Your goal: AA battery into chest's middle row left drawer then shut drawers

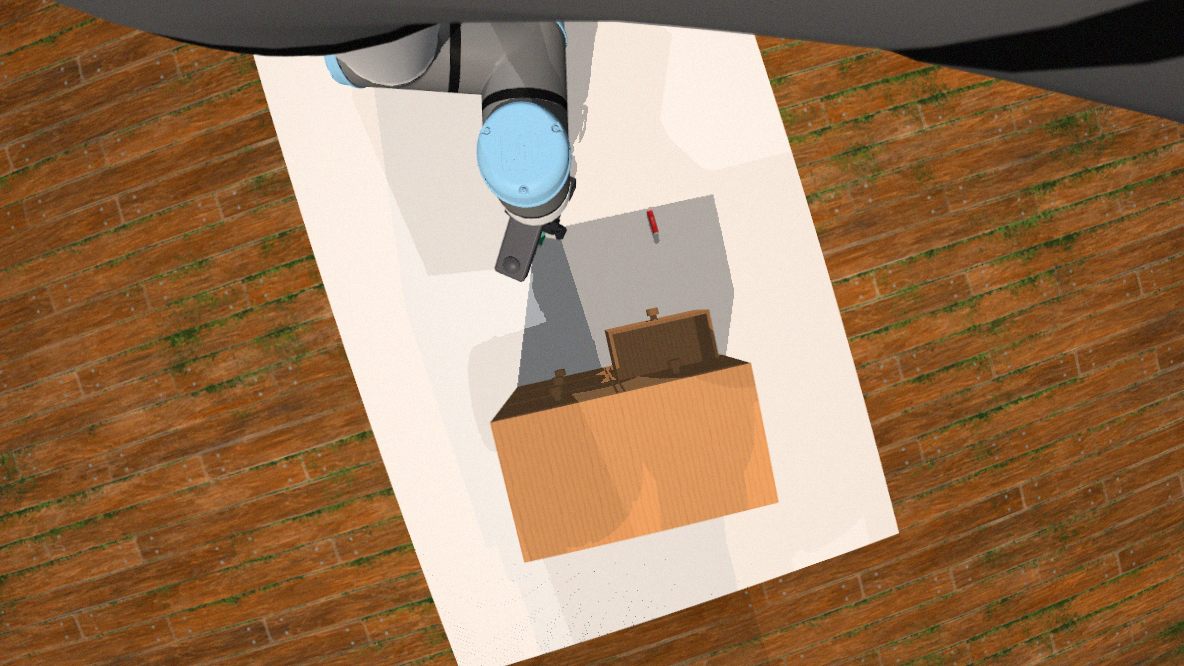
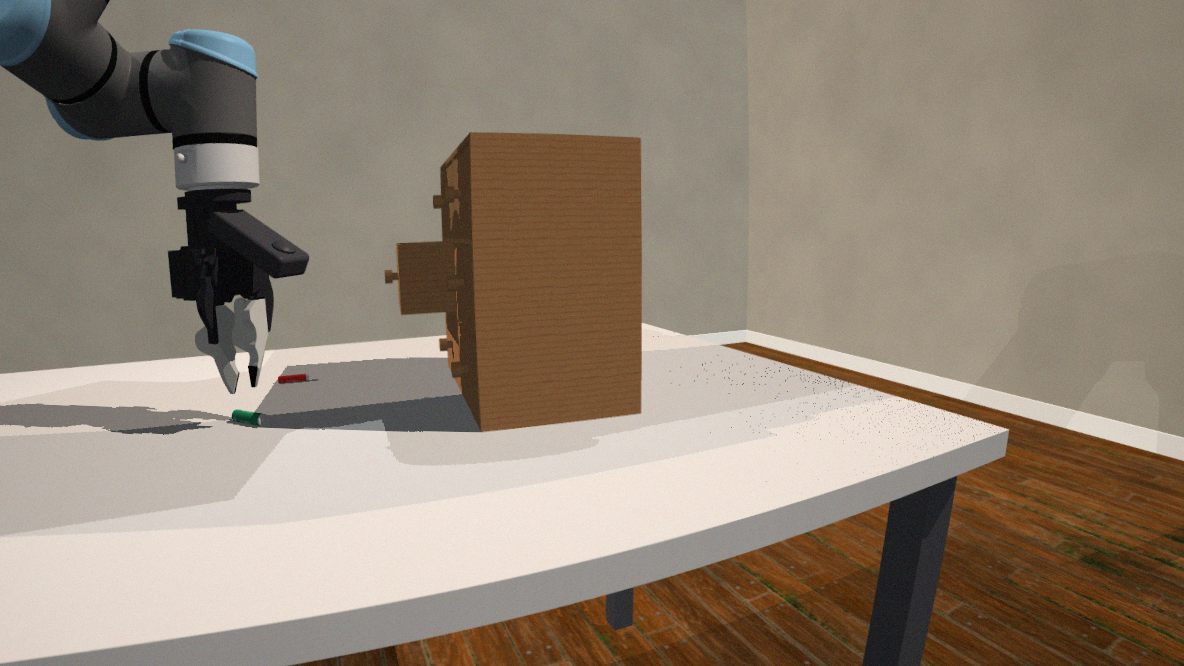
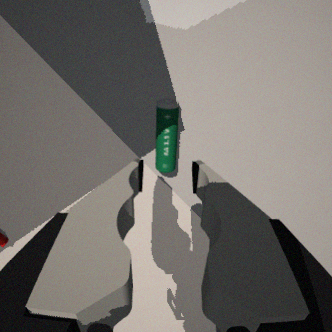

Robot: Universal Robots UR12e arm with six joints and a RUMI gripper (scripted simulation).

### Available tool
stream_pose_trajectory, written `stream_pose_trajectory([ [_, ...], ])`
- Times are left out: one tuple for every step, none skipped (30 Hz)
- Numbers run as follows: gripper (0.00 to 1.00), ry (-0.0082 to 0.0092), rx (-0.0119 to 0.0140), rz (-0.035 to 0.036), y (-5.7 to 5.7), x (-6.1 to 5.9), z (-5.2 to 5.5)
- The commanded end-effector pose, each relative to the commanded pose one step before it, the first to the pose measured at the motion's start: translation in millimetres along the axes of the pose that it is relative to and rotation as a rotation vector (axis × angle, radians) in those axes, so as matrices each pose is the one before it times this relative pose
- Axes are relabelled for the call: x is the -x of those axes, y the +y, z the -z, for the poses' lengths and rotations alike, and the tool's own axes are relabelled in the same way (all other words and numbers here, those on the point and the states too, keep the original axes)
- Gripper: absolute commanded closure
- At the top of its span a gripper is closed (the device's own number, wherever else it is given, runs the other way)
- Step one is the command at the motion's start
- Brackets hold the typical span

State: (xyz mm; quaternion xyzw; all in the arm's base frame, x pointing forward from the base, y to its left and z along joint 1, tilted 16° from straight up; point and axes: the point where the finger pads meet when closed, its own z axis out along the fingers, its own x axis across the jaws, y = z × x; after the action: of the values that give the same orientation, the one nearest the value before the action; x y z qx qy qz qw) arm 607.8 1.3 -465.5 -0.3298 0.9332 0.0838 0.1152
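Note:
The green AA battery [image 1: 542, 237] [image 2: 245, 416] [image 3: 166, 142] lies on its side on the table. My gripper [image 2: 243, 384] [image 3: 167, 162] points down above the battery's near end, its fingertips a small gap apart with nothing between them. In the overhead view the arm hides the fingertips and most of the battery. The wooden chest [image 1: 637, 472] [image 2: 558, 273] stands upright. Its left middle-row drawer [image 1: 662, 343] [image 2: 426, 277] is pulled partly out, and no object shows in the visible part of its inside.
A smaller red battery [image 1: 652, 221] [image 2: 292, 378] [image 3: 3, 240] lies on the white table [image 1: 827, 463] [image 2: 529, 530], in front of the open drawer. Knobs of other drawers stick out from the chest front. The arm reaches in from the side the drawers face.

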Motion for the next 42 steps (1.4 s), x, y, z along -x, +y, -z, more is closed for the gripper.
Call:
stream_pose_trajectory([
  [0.83,-0.0004,-0.00073,0.00002,-0.63,0.54,-6.87],
  [0.83,0.0,0.0,0.0,-0.04,0.05,-1.28],
  [0.83,0.0,0.0,0.0,-0.04,0.04,-1.22],
  [0.83,0.0,0.0,0.0,-0.04,0.04,-1.14],
  [0.83,0.0,0.0,0.0,0.0,0.0,0.0],
  [0.83,0.0,0.0,0.0,0.0,0.0,0.0],
  [0.83,0.0,0.0,0.0,-0.03,0.04,-1.06],
  [0.83,0.0,0.0,0.0,-0.03,0.04,-0.98],
  [0.83,0.0,0.0,0.0,-0.02,0.03,-0.9],
  [0.83,0.0,0.0,0.0,-0.03,0.03,-0.82],
  [0.83,0.0,0.0,0.0,-0.02,0.03,-0.73],
  [0.83,0.0,0.0,0.0,-0.02,0.02,-0.65],
  [0.83,0.0,0.0,0.0,-0.02,0.02,-0.56],
  [0.83,0.0,0.0,0.0,-0.01,0.02,-0.48],
  [0.83,0.0,0.0,0.0,-0.01,0.01,-0.4],
  [0.83,0.0,0.0,0.0,-0.01,0.01,-0.32],
  [0.83,0.0,0.0,0.0,-0.01,0.01,-0.25],
  [0.83,0.0,0.0,0.0,0.0,0.01,-0.19],
  [0.83,0.0,0.0,0.0,0.0,0.0,-0.13],
  [0.83,0.0,0.0,0.0,0.0,0.0,-0.08],
  [0.83,0.0,0.0,0.0,0.0,0.0,-0.04],
  [0.83,0.0,0.0,0.0,0.0,0.0,0.0],
  [0.83,0.0,0.0,0.0,0.0,0.0,0.0],
  [0.83,0.0,0.0,0.0,0.0,0.0,-0.02],
  [0.83,0.0,0.0,0.0,0.0,0.0,0.0],
  [0.83,0.0,0.0,0.0,0.0,0.0,0.0],
  [0.83,0.0,0.0,0.0,0.0,0.0,0.0],
  [0.83,0.0,0.0,0.0,0.0,0.0,0.0],
  [0.83,0.0,0.0,0.0,0.0,0.0,0.0],
  [0.83,0.0,0.0,0.0,0.0,0.0,0.0],
  [0.83,0.0,0.0,0.0,0.0,0.0,0.0],
  [0.83,0.0,0.0,0.0,0.0,0.0,0.0],
  [0.83,0.0,0.0,0.0,0.0,0.0,0.0],
  [0.83,0.0,0.0,0.0,0.0,0.0,0.0],
  [0.83,0.0,0.0,0.0,0.0,0.0,0.0],
  [0.83,0.0,0.0,0.0,0.0,0.0,0.0],
  [0.83,0.0,0.0,0.0,0.0,0.0,0.0],
  [0.83,0.0,0.0,0.0,0.0,0.0,0.0],
  [0.83,0.0,0.0,0.0,0.0,0.0,0.0],
  [0.83,0.0,0.0,0.0,0.0,0.0,0.0],
  [0.83,0.0,0.0,0.0,0.0,0.0,0.0],
  [0.83,0.0,0.0,0.0,0.0,0.0,0.0],
])
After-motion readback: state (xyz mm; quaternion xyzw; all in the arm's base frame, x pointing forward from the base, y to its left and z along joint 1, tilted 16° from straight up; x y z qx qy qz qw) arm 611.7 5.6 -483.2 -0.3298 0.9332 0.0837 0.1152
